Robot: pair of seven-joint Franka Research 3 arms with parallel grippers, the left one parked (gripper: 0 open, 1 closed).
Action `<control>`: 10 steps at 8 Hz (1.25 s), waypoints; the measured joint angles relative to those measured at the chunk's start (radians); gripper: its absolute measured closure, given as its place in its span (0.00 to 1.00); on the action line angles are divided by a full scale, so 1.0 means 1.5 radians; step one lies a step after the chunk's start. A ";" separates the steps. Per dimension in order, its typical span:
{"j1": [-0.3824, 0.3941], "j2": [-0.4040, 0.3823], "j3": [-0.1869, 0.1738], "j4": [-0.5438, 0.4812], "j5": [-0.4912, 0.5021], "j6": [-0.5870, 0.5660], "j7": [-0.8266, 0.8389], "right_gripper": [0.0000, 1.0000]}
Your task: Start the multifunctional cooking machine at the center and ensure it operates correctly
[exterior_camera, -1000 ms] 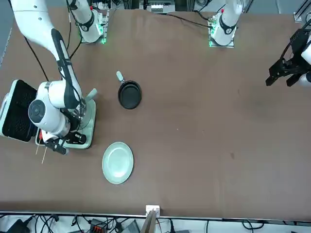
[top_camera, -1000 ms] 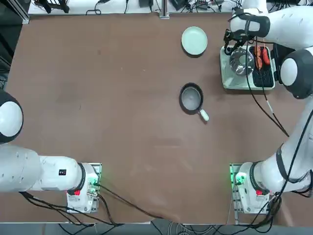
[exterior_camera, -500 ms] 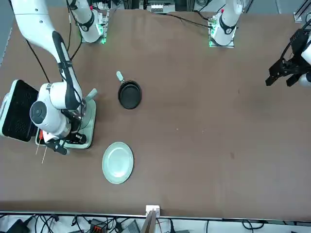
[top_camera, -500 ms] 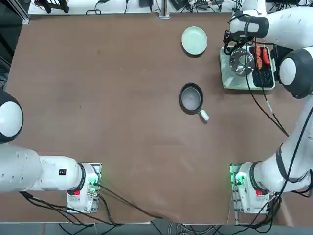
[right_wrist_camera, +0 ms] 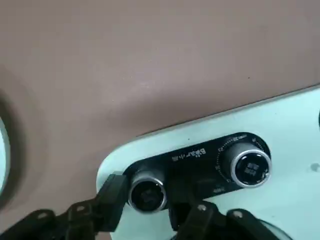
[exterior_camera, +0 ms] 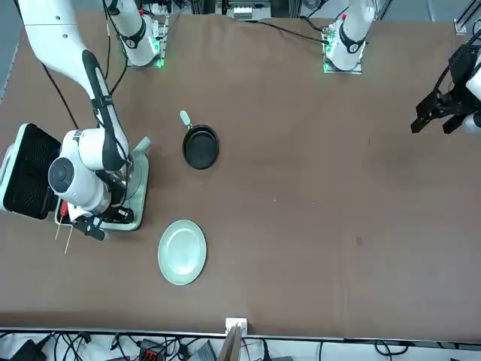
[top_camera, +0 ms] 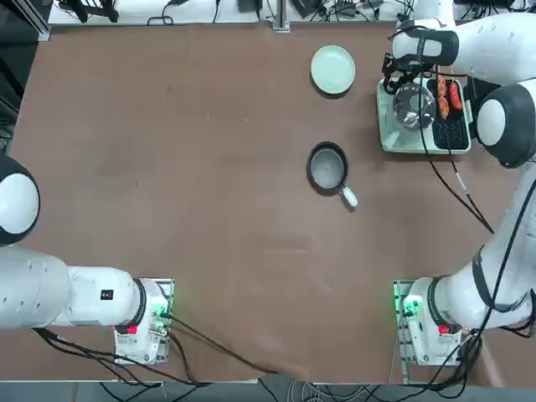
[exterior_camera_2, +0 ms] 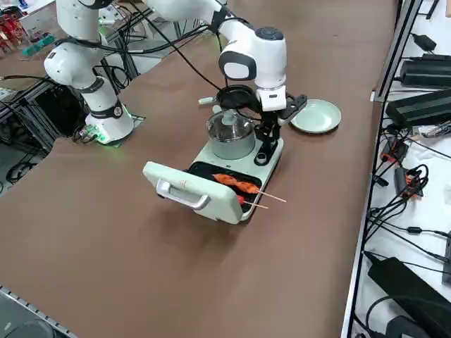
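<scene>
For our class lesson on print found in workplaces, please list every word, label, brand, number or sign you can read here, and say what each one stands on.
"Bear": brand lettering on the cooking machine's black control panel.
Characters beside the brand: too small to read.
Marks around the panel's far knob and on its cap: too small to read for certain.

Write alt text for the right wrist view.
The right gripper's jaws stand on either side of one silver-rimmed knob on the cooking machine's black control panel; a second knob sits beside it, with brown tabletop beyond.
</scene>
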 joint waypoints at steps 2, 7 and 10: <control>0.000 0.000 0.000 0.000 0.000 0.000 0.000 0.58; 0.003 0.000 -0.001 0.000 -0.006 0.000 -0.055 0.58; 0.005 0.000 -0.002 0.000 -0.006 -0.001 -0.151 0.58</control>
